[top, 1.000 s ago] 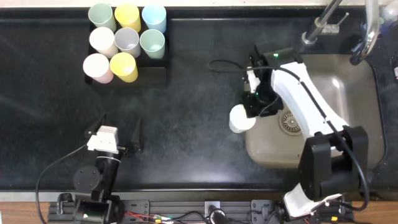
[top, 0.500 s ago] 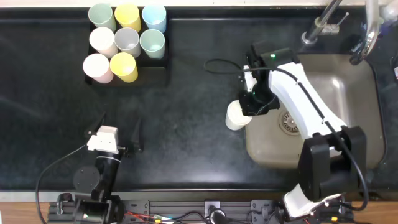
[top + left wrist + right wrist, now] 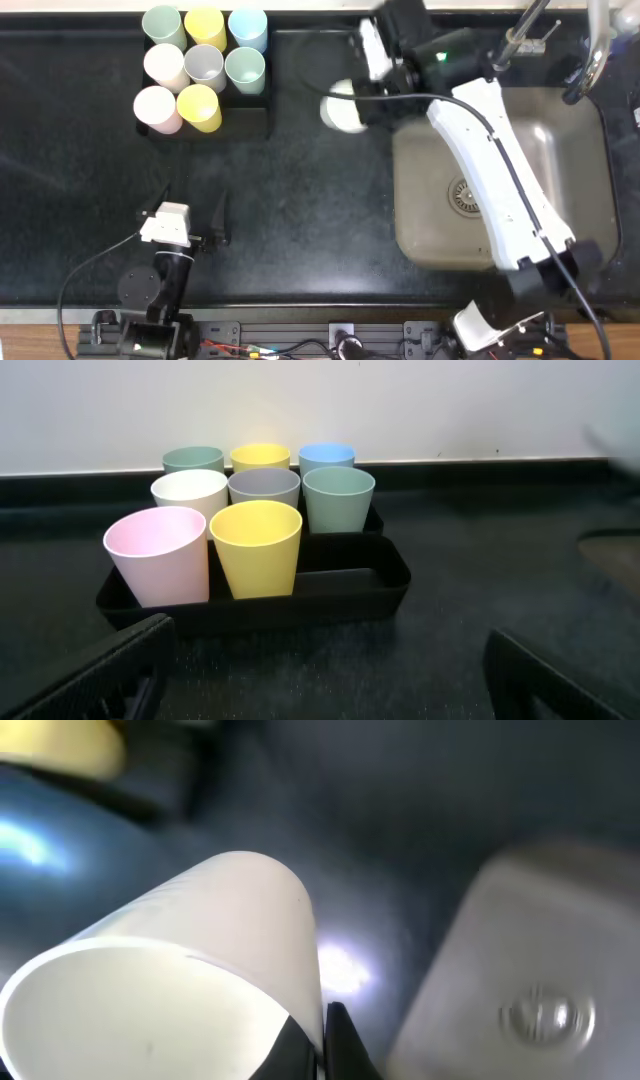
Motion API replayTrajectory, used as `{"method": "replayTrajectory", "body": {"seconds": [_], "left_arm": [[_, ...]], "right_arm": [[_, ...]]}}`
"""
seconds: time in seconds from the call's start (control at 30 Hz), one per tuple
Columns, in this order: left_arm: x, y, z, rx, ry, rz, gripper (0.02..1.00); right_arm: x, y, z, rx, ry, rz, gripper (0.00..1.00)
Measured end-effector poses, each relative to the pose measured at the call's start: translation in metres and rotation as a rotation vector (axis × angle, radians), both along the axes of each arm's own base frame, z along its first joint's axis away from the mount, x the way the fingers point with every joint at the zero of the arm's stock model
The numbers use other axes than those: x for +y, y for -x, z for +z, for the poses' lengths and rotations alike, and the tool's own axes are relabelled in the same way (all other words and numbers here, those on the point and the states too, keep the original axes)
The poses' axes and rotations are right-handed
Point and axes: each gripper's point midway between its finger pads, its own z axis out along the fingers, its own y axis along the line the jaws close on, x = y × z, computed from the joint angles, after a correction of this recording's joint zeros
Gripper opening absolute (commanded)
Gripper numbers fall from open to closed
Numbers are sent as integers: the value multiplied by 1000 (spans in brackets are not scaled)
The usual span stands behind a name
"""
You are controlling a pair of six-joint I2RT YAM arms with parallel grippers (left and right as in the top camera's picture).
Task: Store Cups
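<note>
Swung away from sink [image 3: 540, 200] toward cup tray [image 3: 262, 125]: white cup [image 3: 345, 105], clamped at rim in right fingers [image 3: 342, 1045], lifted on tray's sink side, nearest empty corner slot [image 3: 248, 117]; left fingers [image 3: 120, 670] spread, farther off.

You're in a kitchen. The dark speckled counter [image 3: 300, 200] has a steel sink [image 3: 570, 170] set into it on your right, with a round drain [image 3: 466, 195] in its floor and a faucet [image 3: 522, 30] standing behind it. A black tray [image 3: 252, 122] of pastel cups [image 3: 205, 65] sits on the counter, near a plain white wall [image 3: 450, 400].
</note>
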Motion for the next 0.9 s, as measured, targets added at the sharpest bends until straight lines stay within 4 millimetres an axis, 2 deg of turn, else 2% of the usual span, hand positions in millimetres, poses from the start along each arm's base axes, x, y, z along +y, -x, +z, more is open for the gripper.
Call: {"method": "replayTrajectory", "body": {"seconds": [0.13,0.23,0.47,0.57,0.7,0.8,0.9], "left_arm": [[0,0,0,0,0,0,1000],[0,0,0,0,0,0,1000],[0,0,0,0,0,0,1000],[0,0,0,0,0,0,1000],[0,0,0,0,0,0,1000],[0,0,0,0,0,0,1000],[0,0,0,0,0,0,1000]], "right_arm": [[28,-7,37,-94,-60,39,42],[55,-14,45,-118,-90,76,40],[127,-30,14,-110,-116,156,40],[148,-33,4,-119,-127,162,40],[165,-37,-2,-142,-129,148,42],[170,-43,-10,-154,-115,125,40],[168,-49,-25,-146,-78,95,40]]}}
